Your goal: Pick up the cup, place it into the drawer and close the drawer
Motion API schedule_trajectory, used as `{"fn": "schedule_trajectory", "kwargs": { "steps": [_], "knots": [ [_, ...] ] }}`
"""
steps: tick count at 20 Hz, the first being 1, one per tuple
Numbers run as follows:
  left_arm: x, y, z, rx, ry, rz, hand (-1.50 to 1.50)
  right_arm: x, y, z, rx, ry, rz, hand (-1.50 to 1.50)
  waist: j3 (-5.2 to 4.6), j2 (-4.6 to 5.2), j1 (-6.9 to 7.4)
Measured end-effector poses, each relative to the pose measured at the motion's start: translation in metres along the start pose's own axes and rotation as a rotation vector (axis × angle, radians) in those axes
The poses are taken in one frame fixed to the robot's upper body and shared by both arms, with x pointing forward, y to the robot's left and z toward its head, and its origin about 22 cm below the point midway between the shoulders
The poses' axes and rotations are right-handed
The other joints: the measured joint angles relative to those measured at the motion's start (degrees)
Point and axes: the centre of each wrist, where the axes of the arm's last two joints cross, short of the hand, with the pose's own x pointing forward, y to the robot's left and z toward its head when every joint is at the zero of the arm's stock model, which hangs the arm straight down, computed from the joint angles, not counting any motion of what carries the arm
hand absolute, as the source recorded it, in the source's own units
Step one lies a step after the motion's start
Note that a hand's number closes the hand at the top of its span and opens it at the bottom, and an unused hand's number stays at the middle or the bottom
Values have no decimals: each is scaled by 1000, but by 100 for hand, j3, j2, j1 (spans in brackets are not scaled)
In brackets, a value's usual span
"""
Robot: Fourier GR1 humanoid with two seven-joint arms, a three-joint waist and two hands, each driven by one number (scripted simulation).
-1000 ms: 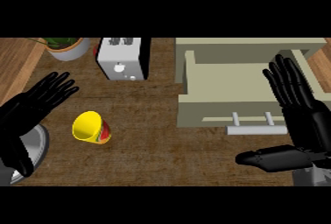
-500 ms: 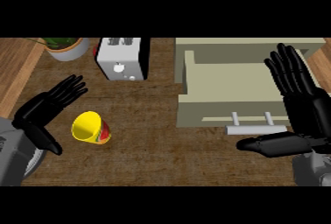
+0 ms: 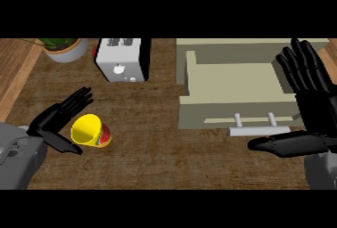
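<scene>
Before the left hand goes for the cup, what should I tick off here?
1. Left hand open beside the cup, not around it: ok.
2. Cup upright: cannot tell; its mouth shows.
3. Drawer pulled open: ok.
4. Right hand open at the drawer's right side, away from the cup: ok.
5. Toaster off the line from cup to drawer: ok.

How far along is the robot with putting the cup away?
Early. The drawer stands open, ready. The left hand is open beside the yellow cup, which is on the counter, not yet grasped. The right hand rests open at the drawer's right. Remaining: grasp the cup, put it in the drawer, shut it.
</scene>
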Motion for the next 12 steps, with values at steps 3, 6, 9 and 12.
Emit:
{"fn": "schedule_trajectory", "kwargs": {
  "steps": [3, 6, 9, 12],
  "knots": [
    [-12, -2, 4, 25, 11, -27, -150, 1, 6, 0, 3, -9, 0, -150, -5, 15, -37],
    [-23, -5, 9, 41, 16, -47, -150, 0, 0, -1, 10, -15, 3, -150, -11, 34, -67],
    [-33, -9, 13, 45, 19, -63, -150, 4, 4, -4, 16, -15, -2, -150, -17, 41, -89],
    [-39, -14, 11, 46, 13, -65, -150, 6, 3, -5, 21, -16, -8, -150, -20, 48, -116]
  ]
}}
